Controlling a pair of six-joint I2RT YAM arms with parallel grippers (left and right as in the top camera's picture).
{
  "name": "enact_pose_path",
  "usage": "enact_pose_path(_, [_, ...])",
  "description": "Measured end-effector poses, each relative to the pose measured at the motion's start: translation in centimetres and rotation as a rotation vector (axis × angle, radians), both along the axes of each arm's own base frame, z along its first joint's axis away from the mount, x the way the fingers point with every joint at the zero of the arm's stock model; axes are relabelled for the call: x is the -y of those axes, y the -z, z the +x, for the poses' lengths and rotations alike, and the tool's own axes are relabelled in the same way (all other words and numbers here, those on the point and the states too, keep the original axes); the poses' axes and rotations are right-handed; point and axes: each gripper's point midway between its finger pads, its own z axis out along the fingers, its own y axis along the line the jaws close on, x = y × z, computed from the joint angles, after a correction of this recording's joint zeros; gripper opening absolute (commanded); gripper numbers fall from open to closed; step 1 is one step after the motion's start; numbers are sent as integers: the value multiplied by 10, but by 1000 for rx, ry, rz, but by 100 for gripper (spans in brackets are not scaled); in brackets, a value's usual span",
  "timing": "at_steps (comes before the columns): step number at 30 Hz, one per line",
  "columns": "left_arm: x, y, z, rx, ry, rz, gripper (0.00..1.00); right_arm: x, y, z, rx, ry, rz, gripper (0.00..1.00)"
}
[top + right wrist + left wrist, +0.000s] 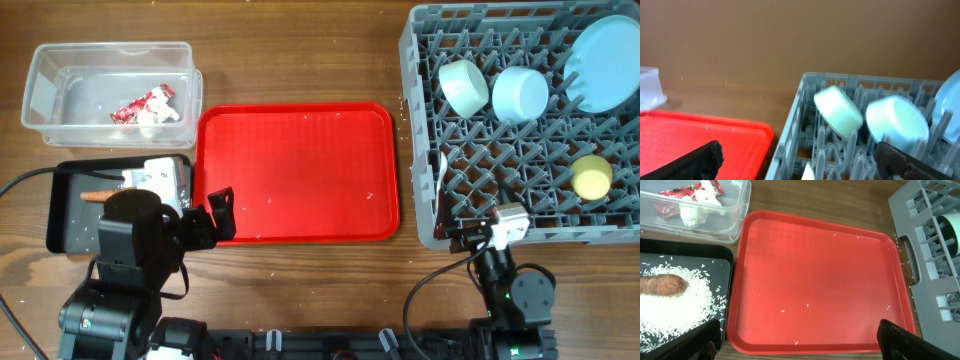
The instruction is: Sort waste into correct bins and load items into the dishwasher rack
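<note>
As both tools hang open and empty: white spoon (441,170) lies in the dishwasher rack (415,100), just ahead of the right tool (802,162), long axis pointing away from it. Right arm nearer; left tool (800,340) well apart, beyond the red tray (300,120).

Bright red tray (300,175), grey rack (418,150), black tray (65,220) with white rice (675,305), yellow cup (591,176)

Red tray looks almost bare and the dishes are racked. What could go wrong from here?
A few stray grains lie on the red tray, so the waste may not count as fully sorted. The open left gripper hangs close to the black tray; a careless swing might clip its rim and scatter the rice heap.
</note>
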Motion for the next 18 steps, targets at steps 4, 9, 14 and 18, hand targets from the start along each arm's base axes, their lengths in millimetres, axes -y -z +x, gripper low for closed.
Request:
enact_pose_path(4, [0,0,0,0,0,0,100,0,4,0,-14,0,-4,100])
enact_pose_path(9, [0,0,0,0,0,0,100,0,4,0,-13,0,-7,100])
enact_pose_path(14, [0,0,0,0,0,0,100,0,4,0,-13,0,-7,100])
enact_pose_path(18, [0,0,0,0,0,0,100,0,4,0,-13,0,-7,100])
